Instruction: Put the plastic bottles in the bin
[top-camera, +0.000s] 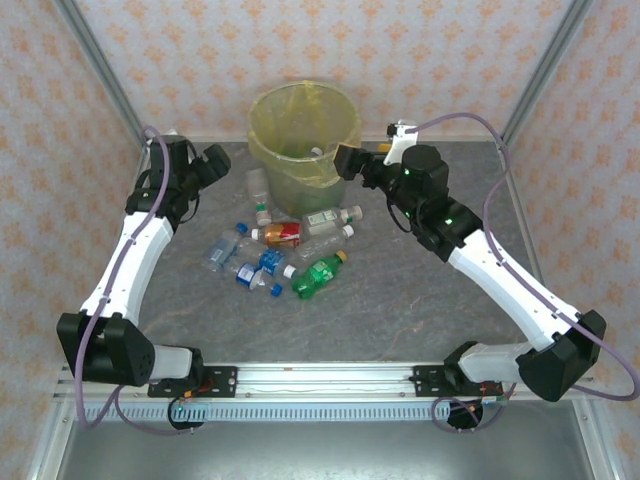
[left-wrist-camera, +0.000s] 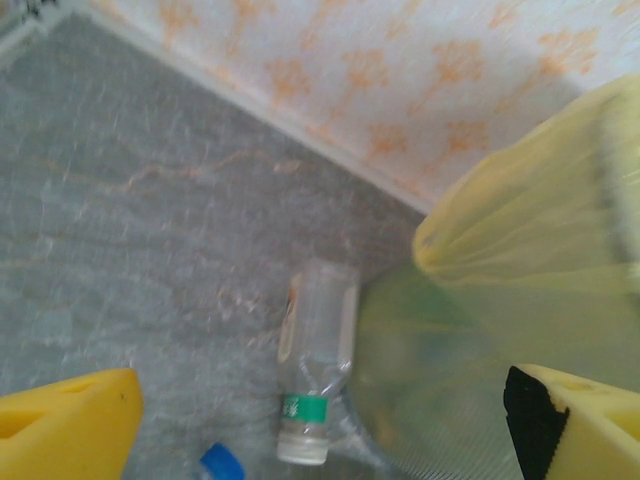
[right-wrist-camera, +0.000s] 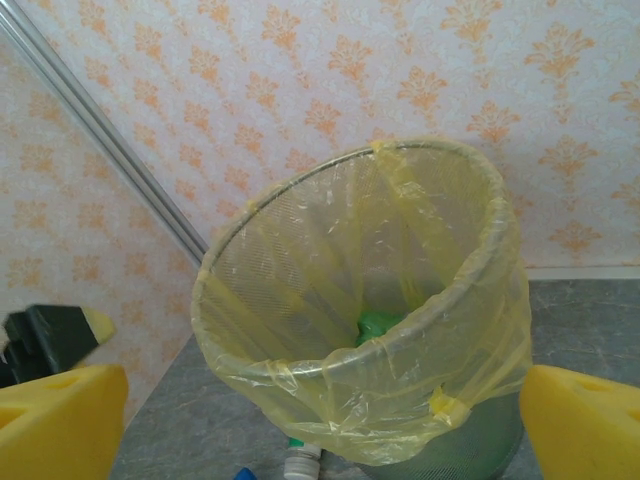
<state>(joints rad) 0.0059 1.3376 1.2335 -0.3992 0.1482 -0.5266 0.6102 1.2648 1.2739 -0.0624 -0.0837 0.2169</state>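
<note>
The bin (top-camera: 303, 140), a mesh bucket with a yellow bag liner, stands at the back of the table. Several plastic bottles lie in front of it, among them a green bottle (top-camera: 320, 275), an orange-labelled bottle (top-camera: 283, 234) and blue-labelled ones (top-camera: 255, 270). My left gripper (top-camera: 215, 165) hovers open and empty left of the bin, over a clear bottle with a green band (left-wrist-camera: 315, 360) that lies against the bin wall (left-wrist-camera: 500, 300). My right gripper (top-camera: 350, 160) hangs open and empty at the bin's right rim (right-wrist-camera: 350, 350). A green bottle (right-wrist-camera: 380, 325) lies inside.
Patterned walls and metal posts (top-camera: 100, 60) close in the table on three sides. A blue cap (left-wrist-camera: 220, 462) lies near the clear bottle. The grey tabletop (top-camera: 420, 300) is bare in front of the bottles.
</note>
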